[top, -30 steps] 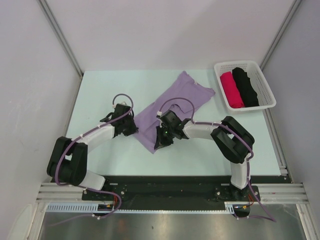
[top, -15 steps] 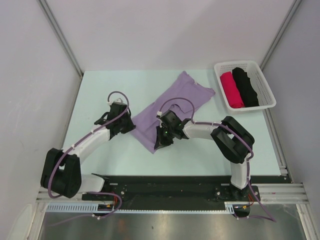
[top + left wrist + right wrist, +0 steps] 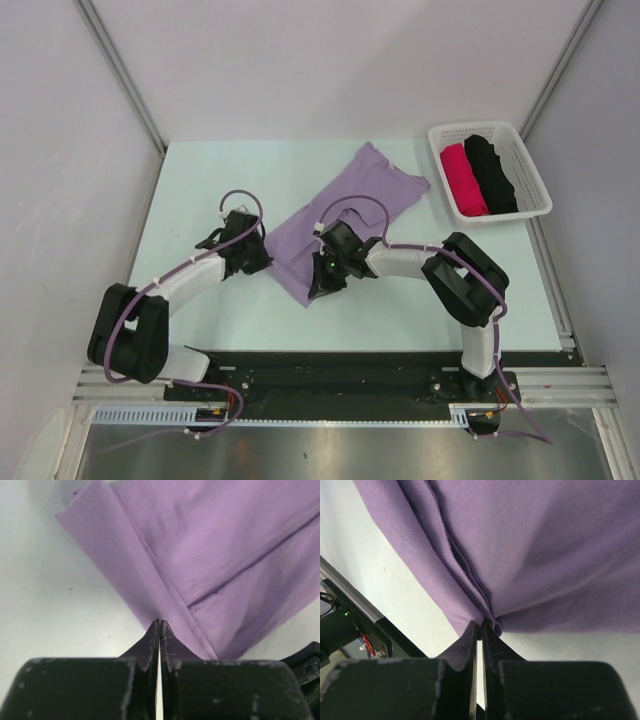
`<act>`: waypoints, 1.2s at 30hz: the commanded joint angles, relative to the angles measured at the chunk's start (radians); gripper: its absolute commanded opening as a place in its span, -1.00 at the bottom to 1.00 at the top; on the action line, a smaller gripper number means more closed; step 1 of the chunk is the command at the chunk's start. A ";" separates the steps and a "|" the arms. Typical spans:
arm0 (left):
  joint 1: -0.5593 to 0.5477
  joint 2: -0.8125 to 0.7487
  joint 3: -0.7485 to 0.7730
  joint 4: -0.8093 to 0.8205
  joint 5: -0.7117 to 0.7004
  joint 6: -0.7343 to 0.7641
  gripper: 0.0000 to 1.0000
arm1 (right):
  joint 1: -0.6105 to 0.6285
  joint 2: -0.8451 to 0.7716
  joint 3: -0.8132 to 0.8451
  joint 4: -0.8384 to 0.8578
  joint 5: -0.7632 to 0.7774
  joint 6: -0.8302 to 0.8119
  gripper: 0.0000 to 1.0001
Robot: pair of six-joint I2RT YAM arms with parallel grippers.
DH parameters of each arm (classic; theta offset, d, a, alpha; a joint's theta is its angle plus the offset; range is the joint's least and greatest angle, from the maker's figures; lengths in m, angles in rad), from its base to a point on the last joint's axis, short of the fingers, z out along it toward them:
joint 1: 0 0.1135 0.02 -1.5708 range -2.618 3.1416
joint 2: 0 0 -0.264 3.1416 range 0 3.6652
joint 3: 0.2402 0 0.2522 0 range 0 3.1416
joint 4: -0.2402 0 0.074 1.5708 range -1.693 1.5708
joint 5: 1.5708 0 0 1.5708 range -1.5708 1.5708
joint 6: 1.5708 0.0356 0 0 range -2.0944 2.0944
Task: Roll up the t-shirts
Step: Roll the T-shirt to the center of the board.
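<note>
Inwards, both end effectors [image 3: 159,626] [image 3: 481,628] on t-shirt [image 3: 352,200]

Counter [image 3: 195,185] pale mint-white, matte, rectangular; enclosed on three sides by plain white panels: back wall [image 3: 330,60], left wall [image 3: 60,180], right wall [image 3: 605,200]; grey metal uprights [image 3: 120,75] at both rear corners (leaning outward in the top view); silver rail [image 3: 556,300] along the counter's right edge; aluminium extrusion [image 3: 560,380] across the near edge, brushed steel sheet [image 3: 350,450] below it; light soft and even, shadows faint.
</note>
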 commanded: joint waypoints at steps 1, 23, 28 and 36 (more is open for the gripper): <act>-0.005 0.054 0.052 0.039 -0.007 -0.009 -0.99 | 0.004 0.047 -0.031 -0.042 0.098 -0.009 -0.98; -0.007 0.206 0.124 0.074 0.008 0.007 -0.98 | 0.221 -0.299 -0.031 -0.169 0.714 -0.155 0.15; -0.007 0.237 0.121 0.085 0.018 0.005 -0.98 | 0.341 -0.295 -0.031 -0.042 0.900 -0.355 0.20; -0.005 0.266 0.156 0.076 0.027 -0.004 -0.98 | 0.401 -0.177 -0.003 0.084 0.894 -0.537 0.21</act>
